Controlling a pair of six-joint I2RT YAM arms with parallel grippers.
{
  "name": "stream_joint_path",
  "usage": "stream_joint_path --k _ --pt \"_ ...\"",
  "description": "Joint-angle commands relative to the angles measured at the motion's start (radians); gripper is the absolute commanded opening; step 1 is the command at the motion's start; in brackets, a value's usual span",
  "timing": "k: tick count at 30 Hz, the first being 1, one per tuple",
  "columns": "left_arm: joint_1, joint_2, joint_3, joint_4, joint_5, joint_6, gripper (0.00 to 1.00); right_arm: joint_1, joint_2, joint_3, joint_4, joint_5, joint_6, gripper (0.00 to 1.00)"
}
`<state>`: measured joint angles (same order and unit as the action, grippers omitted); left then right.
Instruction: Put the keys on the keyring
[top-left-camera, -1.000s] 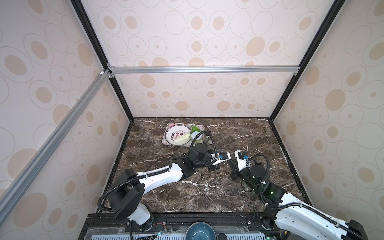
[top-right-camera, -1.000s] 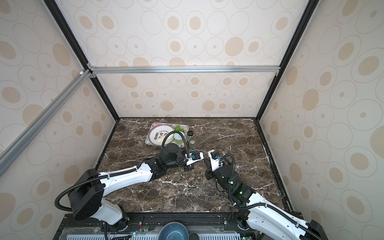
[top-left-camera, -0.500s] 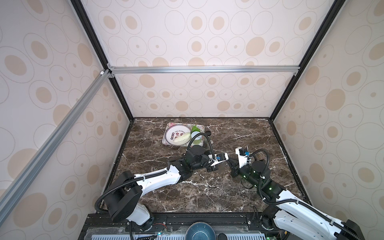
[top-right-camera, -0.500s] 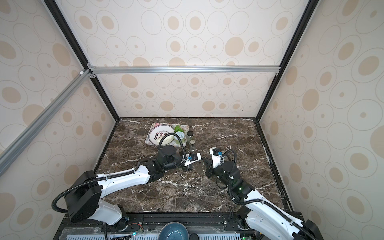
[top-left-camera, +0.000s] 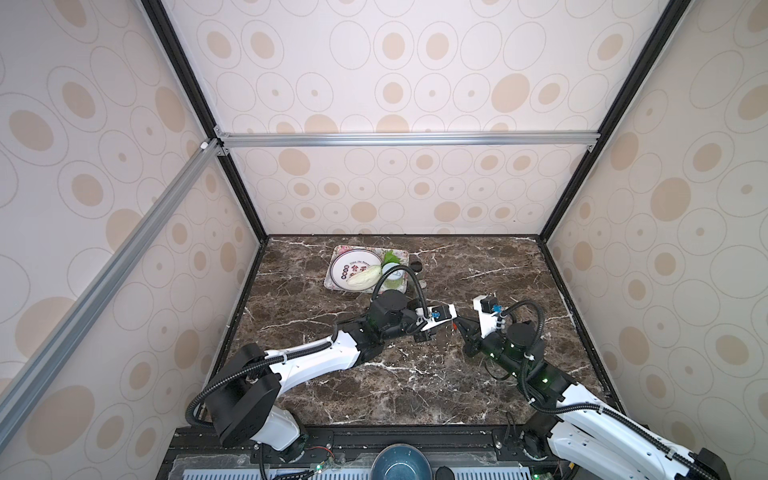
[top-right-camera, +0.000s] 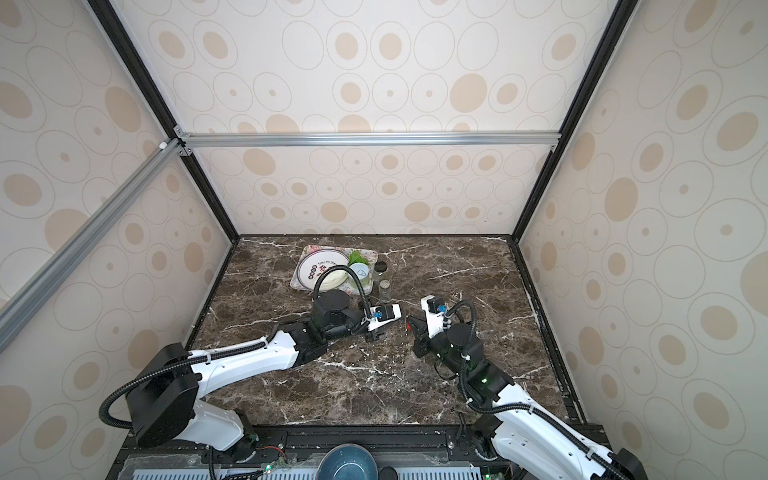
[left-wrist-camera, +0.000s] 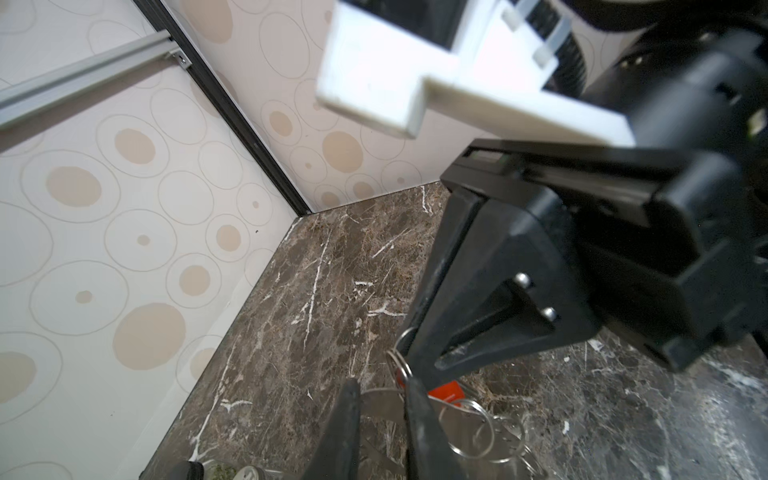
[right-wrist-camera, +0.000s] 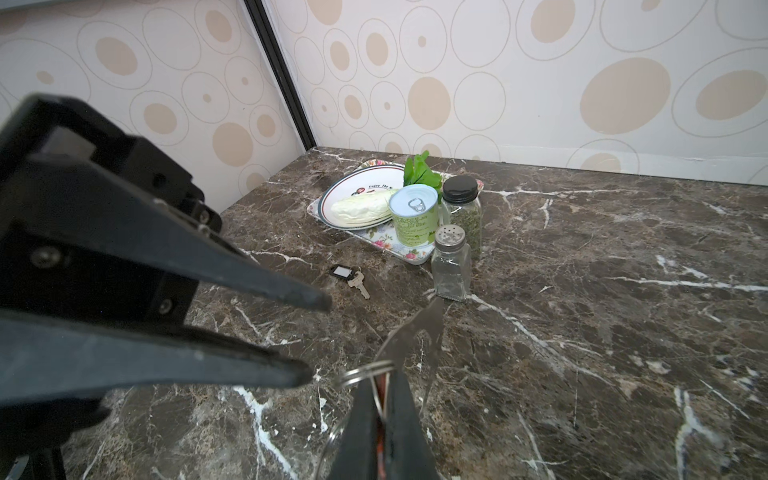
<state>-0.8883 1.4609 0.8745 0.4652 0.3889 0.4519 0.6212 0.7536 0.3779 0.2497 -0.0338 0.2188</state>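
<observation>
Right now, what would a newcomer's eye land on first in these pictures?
Mid-table, the right gripper pinches a red-tagged key bunch while the left gripper hovers open beside it. Next, a black-tagged key lies alone on the marble, near the food tray.

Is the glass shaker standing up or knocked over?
Upright: the glass shaker stands on its base, holed cap on top.
</observation>
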Motion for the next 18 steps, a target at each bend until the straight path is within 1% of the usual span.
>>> stream_joint_path --k 1,2,3,6,7,8,11,15,18 --pt "-0.001 -0.049 -0.018 0.099 -0.040 -0.058 0.21 -0.005 -0.021 -0.007 0.012 0.004 -0.012 0.00" --pt "0.001 -0.057 -0.032 0.132 -0.067 -0.098 0.19 -0.004 -0.023 -0.006 0.011 0.006 -0.012 0.00" --pt "0.005 -0.067 -0.045 0.164 -0.089 -0.130 0.20 -0.004 -0.025 -0.005 0.009 0.008 -0.012 0.00" --pt "0.019 -0.113 -0.104 0.263 -0.113 -0.218 0.42 -0.003 -0.030 -0.005 0.006 0.009 -0.013 0.00" --pt "0.021 -0.127 -0.117 0.283 -0.118 -0.238 0.47 -0.004 -0.030 -0.005 0.005 0.010 -0.013 0.00" --pt "0.024 -0.135 -0.110 0.257 -0.107 -0.238 0.48 -0.005 -0.030 -0.004 0.003 0.010 -0.013 0.00" --pt "0.025 -0.126 -0.060 0.146 -0.086 -0.194 0.45 -0.003 -0.030 -0.003 0.001 0.012 -0.013 0.00" --pt "0.025 -0.087 -0.029 0.102 -0.051 -0.164 0.44 -0.003 -0.030 0.002 -0.005 0.012 -0.016 0.00" --pt "0.024 -0.046 0.032 0.013 0.019 -0.140 0.43 -0.003 -0.030 0.001 -0.007 0.015 -0.020 0.00"
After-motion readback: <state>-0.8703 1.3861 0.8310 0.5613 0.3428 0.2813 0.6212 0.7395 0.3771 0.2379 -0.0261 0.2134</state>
